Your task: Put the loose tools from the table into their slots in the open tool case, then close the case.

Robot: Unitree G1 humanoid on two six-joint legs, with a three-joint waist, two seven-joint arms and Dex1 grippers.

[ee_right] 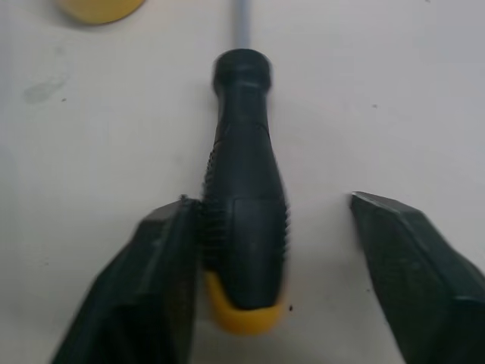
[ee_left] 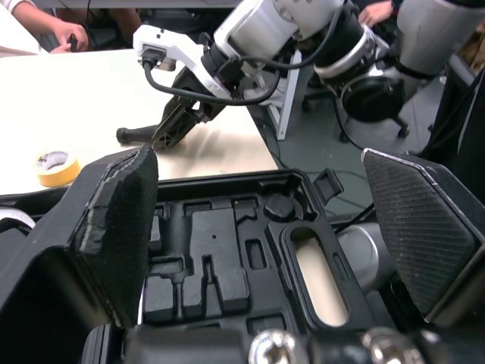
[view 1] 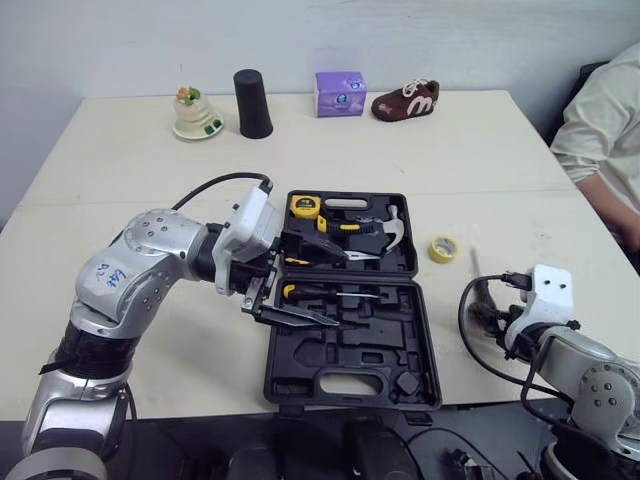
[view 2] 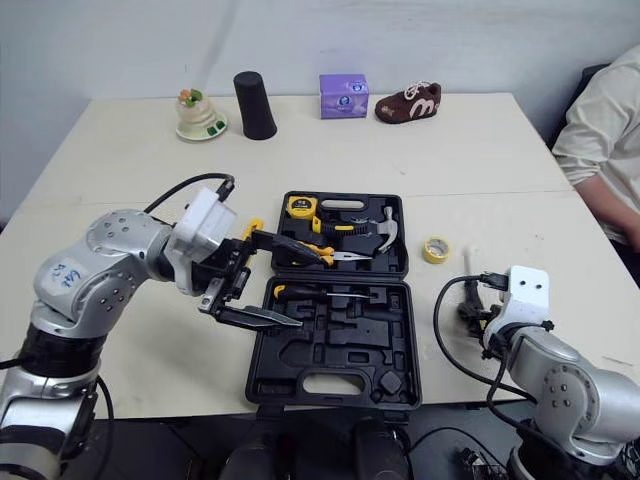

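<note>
The open black tool case [view 1: 400, 345] lies at the table's front middle. Its far half holds a yellow tape measure [view 1: 305, 207], pliers [view 1: 335, 226] and a hammer [view 1: 388, 226]; a screwdriver [view 1: 330, 293] sits in the near half. My left gripper [view 1: 305, 281] hovers open over the case's left side, holding nothing. A loose black screwdriver [ee_right: 246, 220] with a yellow butt lies on the table right of the case. My right gripper [ee_right: 269, 205] is open around its handle, one finger [ee_right: 163, 258] touching it. A yellow tape roll [view 1: 444, 248] lies beside the case.
Along the table's far edge stand a small figurine [view 1: 196, 113], a black cup [view 1: 253, 103], a purple box [view 1: 340, 93] and a brown shoe [view 1: 406, 100]. A person's arm in a light sleeve [view 1: 605, 130] is at the table's right side.
</note>
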